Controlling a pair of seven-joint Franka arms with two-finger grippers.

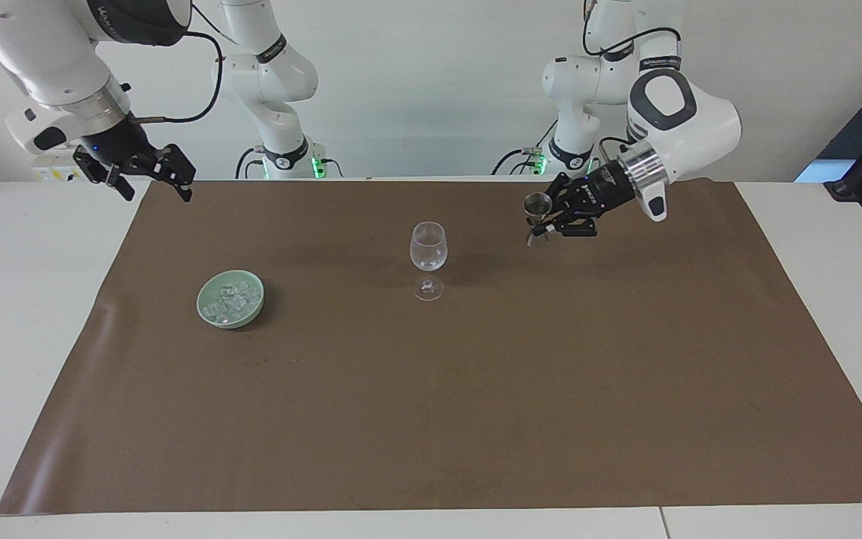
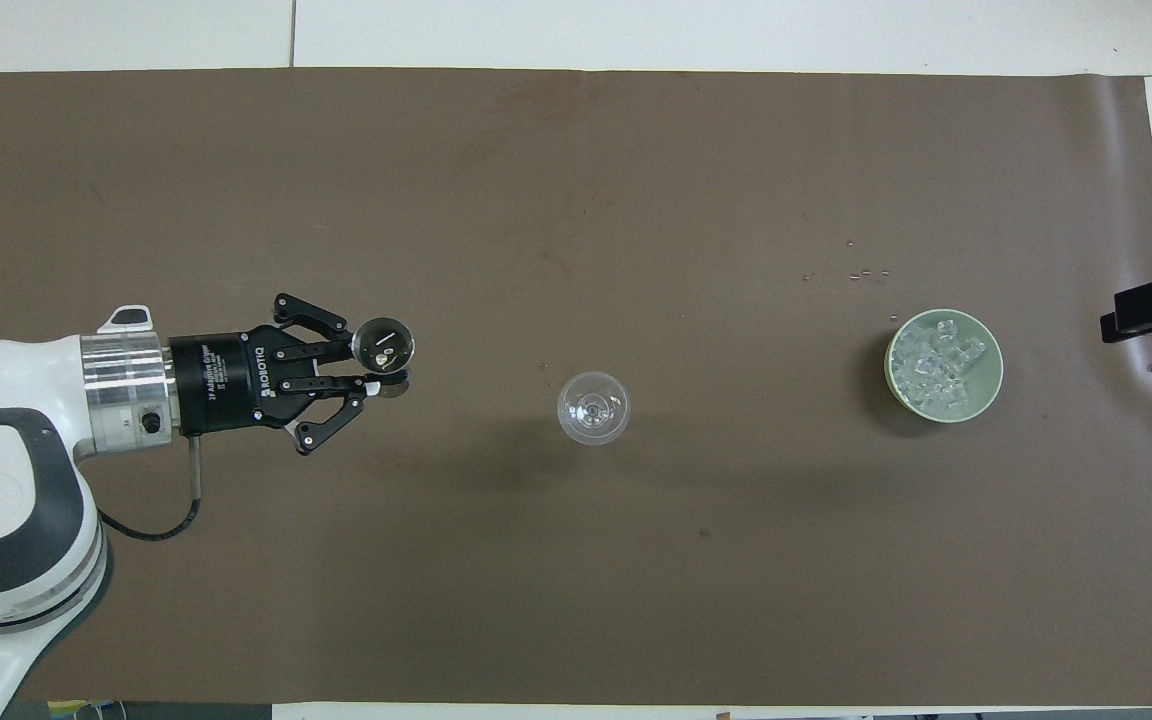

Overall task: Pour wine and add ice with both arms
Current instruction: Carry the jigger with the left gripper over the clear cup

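Table as I see it from the console: a brown paper sheet covers most of the white table.

A clear stemmed wine glass stands upright near the middle of the sheet; from overhead I look straight down its bowl. It looks empty, though I cannot be sure through clear glass.

A pale green round bowl sits toward the right arm's end of the table, about as near the robots as the foot of the glass and well apart from it. The ice, a heap of small clear cubes, lies inside this bowl; the overhead view shows the heap filling most of it.

Left gripper: raised over the sheet on the left arm's side of the glass, apart from it. Its fingers are clamped on a small metal double-cone jigger, held roughly upright with its open mouth up. Overhead, the same gripper points toward the glass, the jigger's mouth showing as a shiny circle.

Right gripper: up in the air near the middle of the sheet's edge at the right arm's end. Fingers spread apart, nothing between them. This arm waits.
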